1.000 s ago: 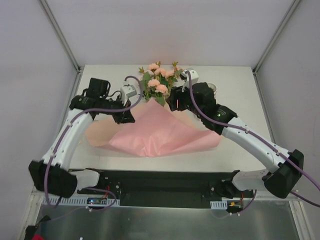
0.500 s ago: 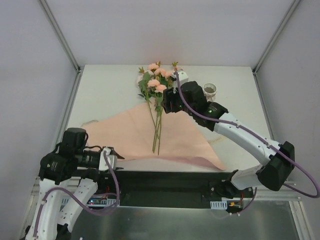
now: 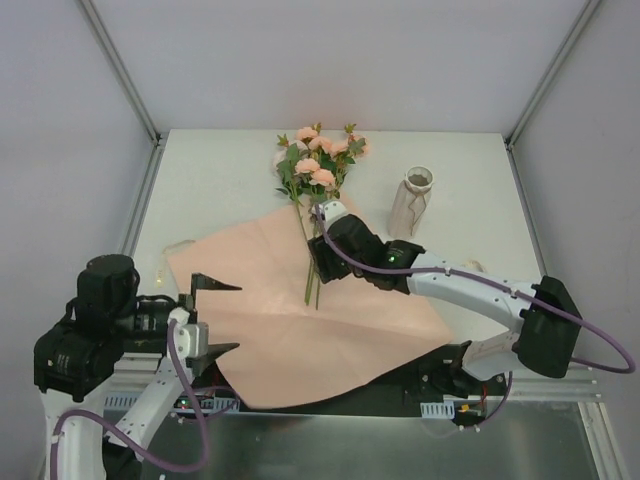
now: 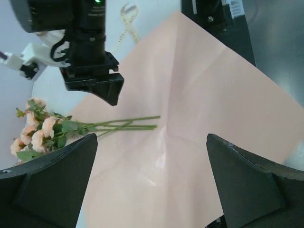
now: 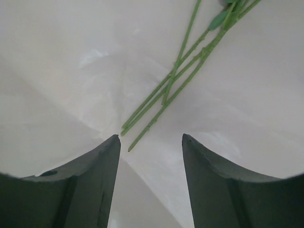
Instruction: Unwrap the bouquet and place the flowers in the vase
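My right pincer hangs spread and empty over the cut ends of the flowers, which lie on the paper sheet, stems running away toward the far blooms (the vase stands to their right). My left pincer, spread too, sits well off.

White table boxed in by white wall panels, with aluminium frame posts at the far corners. Black base plate runs along the near edge. Grey metal sheet sits nearer still.
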Controlling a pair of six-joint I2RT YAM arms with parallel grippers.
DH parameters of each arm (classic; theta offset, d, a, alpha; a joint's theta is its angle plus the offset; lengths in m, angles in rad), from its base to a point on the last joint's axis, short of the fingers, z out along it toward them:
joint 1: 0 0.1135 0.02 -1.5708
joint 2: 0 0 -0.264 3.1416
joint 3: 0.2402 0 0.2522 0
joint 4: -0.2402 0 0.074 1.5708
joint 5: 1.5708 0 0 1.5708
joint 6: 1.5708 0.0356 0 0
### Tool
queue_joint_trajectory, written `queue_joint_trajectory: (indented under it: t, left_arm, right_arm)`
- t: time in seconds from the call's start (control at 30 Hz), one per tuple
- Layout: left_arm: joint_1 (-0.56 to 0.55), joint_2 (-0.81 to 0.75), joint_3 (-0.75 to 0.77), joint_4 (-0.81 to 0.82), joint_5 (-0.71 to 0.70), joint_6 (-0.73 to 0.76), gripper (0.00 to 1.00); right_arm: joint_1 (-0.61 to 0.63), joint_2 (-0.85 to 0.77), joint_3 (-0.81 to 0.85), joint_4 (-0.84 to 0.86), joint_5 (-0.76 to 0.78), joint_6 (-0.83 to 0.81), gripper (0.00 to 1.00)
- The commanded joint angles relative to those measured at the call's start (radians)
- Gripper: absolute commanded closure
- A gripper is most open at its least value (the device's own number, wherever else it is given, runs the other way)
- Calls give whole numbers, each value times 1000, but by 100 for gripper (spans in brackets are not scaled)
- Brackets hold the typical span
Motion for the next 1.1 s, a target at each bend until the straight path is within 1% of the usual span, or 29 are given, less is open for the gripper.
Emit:
queue_joint_trajectory:
  t: [0.0, 0.03, 0.07, 0.1, 0.13, 0.17, 0.2, 0.27, 0.3, 0.33, 0.37, 0.4, 0.43, 0.5, 0.53, 0.63, 0.73, 0.8, 0.9, 0.93, 1.07]
  left_arm:
    - [-1, 123, 134, 209, 47, -383, 1]
    - [-2, 143, 178, 276, 47, -432, 1]
    - [-2, 157, 193, 322, 23, -568, 1]
    - [-2, 192, 206, 364, -6, -650, 1]
    - [-2, 215, 237, 394, -37, -766, 1]
    - [-2, 240, 252, 420, -122, -813, 1]
    - [-2, 296, 268, 421, -167, -852, 1]
    - [-2, 352, 292, 419, -274, -952, 1]
    - [-1, 407, 295, 416, -370, -988, 1]
    - [-1, 434, 294, 409, -411, -1032, 2]
    - [1, 464, 296, 395, -433, -1048, 3]
    - [1, 519, 291, 367, -459, -1054, 7]
    - [-1, 540, 270, 355, -469, -1051, 8]
    - [1, 594, 228, 349, -515, -1054, 10]
    - [1, 609, 178, 352, -554, -1031, 10]
    - [2, 666, 87, 378, -641, -1008, 9]
    - [2, 723, 44, 392, -705, -986, 6]
    - [9, 742, 20, 404, -713, -985, 5]
    - [13, 723, -14, 451, -718, -986, 5]
    - [12, 717, -19, 470, -721, -988, 5]
    - [12, 693, -25, 494, -759, -992, 5]
  right_arm:
    - [-72, -30, 57, -27, 78, 27, 42]
    - [-85, -23, 79, -36, 78, 18, 42]
    - [-100, 9, 138, -64, 76, 3, 42]
    - [-127, 31, 169, -79, 72, -5, 42]
    - [-140, 75, 204, -89, 67, -16, 42]
    - [-148, 98, 256, -89, 50, -30, 42]
    - [-163, 124, 290, -81, 43, -44, 43]
    - [-172, 222, 358, -78, 3, -85, 44]
    - [-175, 261, 445, -78, -12, -111, 44]
    - [-177, 342, 488, -85, -26, -125, 44]
    - [-178, 382, 537, -98, -51, -139, 44]
    - [-184, 422, 616, -105, -62, -151, 44]
    - [-189, 504, 664, -115, -74, -160, 44]
    - [-218, 584, 743, -144, -124, -160, 44]
    - [-224, 656, 816, -159, -150, -160, 44]
    - [-250, 778, 919, -187, -169, -157, 45]
    - [-276, 859, 980, -202, -172, -151, 45]
    - [-286, 887, 1002, -210, -174, -150, 45]
    - [-296, 931, 1030, -231, -174, -151, 44]
    - [-298, 938, 1031, -234, -206, -151, 44]
    - [-298, 965, 1037, -245, -221, -154, 44]
